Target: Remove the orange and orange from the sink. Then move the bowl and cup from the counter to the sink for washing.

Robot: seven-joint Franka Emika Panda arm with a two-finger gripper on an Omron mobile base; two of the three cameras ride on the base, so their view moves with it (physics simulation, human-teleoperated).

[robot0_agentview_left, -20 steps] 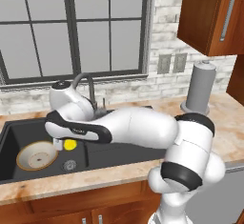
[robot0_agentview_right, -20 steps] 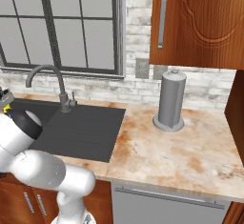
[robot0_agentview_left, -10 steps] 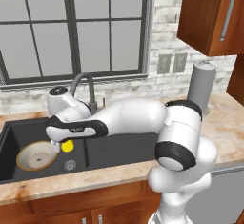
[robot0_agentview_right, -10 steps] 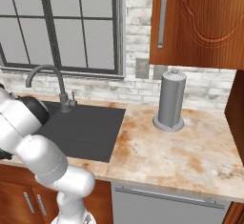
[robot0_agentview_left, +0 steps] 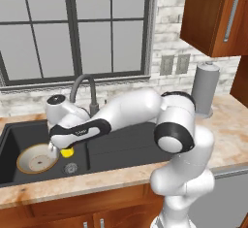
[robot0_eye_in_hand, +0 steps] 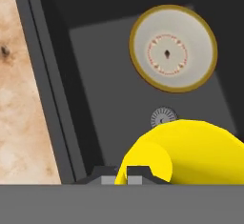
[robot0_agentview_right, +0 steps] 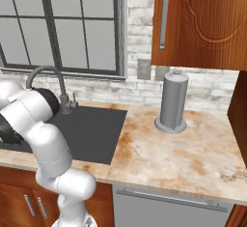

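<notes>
Yellow and glossy, the cup (robot0_eye_in_hand: 190, 149) sits right at our gripper (robot0_agentview_left: 62, 149), low in the black sink (robot0_agentview_left: 126, 149). In the hand view it lies against the finger tips, so we judge that the gripper is still closing in on the cup, which rests on the basin floor. In the left base view the cup shows as a small yellow patch under the hand, just beside the bowl (robot0_agentview_left: 38, 157) and close to the round metal drain (robot0_agentview_left: 70, 168).

The bowl rests already on the sink floor, at the left part of the basin. It is wide and shallow, cream inside with a ring of reddish specks and a tan rim.

We think the cup is light and stiff, with a smooth wall that can slip between the fingers, so a hold across the rim is safer than on the rounded body. If it drops on the hard basin it may roll toward the drain or knock the bowl.

The sink is matte and dark, with a curved faucet (robot0_agentview_left: 82, 89) behind it. The counter (robot0_agentview_right: 183, 148) is beige stone with rusty marbling, and a grey cylinder (robot0_agentview_right: 172, 101) stands on it, well apart.
</notes>
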